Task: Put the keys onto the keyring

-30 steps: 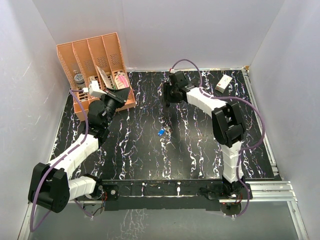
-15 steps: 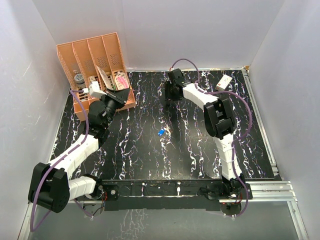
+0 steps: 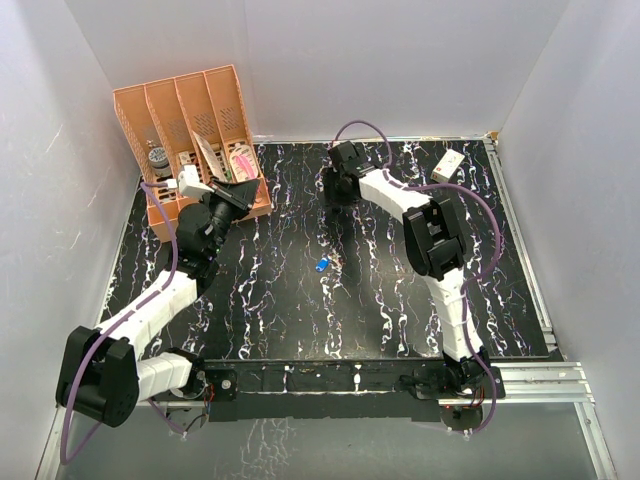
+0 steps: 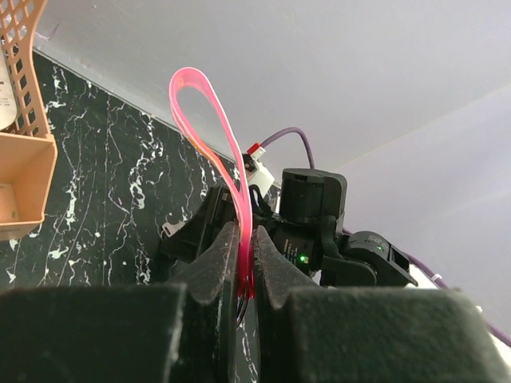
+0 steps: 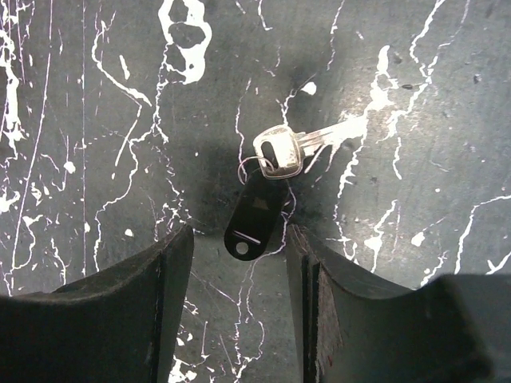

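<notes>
My left gripper [image 4: 246, 233] is shut on the lower end of the keyring [image 4: 209, 112], a red-pink loop standing up above the fingers. In the top view this gripper [image 3: 238, 190] hovers beside the orange organiser. My right gripper [image 5: 239, 235] is open and points down at the table, with one finger on each side of a dark key: a black tag [image 5: 254, 219] joined to a silver key [image 5: 289, 150], lying flat. From above, the right gripper [image 3: 340, 186] sits at the back centre and hides that key. A blue key [image 3: 322, 264] lies alone at mid-table.
An orange slotted organiser [image 3: 190, 125] with small items stands at the back left. A small white box [image 3: 447, 165] lies at the back right. White walls close in on three sides. The right arm's elbow [image 3: 430, 235] rises over the right-centre of the table.
The right arm's elbow swung left and its gripper shifted slightly to the left. The left arm and the keyring stayed put.
</notes>
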You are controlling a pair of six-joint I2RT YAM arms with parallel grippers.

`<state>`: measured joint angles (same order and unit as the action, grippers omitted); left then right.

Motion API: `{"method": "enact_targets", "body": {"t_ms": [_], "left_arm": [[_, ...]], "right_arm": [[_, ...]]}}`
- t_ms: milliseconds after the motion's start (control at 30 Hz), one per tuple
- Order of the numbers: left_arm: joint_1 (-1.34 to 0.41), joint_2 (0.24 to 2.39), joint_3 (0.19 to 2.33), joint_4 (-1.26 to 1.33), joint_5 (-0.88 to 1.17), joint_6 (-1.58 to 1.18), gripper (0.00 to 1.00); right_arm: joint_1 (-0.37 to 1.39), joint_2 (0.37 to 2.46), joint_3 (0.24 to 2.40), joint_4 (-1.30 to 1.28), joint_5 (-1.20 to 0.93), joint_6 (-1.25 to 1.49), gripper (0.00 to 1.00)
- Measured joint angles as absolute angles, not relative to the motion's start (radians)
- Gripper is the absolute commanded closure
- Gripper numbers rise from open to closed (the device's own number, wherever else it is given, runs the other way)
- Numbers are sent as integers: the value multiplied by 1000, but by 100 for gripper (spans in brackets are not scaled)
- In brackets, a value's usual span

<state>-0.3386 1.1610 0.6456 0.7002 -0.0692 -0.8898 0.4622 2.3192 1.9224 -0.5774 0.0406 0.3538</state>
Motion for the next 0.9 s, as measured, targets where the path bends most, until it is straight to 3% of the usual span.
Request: {"method": "enact_targets", "body": {"t_ms": [333,900], "left_arm": [[-339,1140,631,695,-72,-889,100],[-339,1137,625,695,-72,-884,100]], "right_arm": [[485,2358,1954,-603,84,346,54],[484,2359,1951,-609,141,364,82]]}}
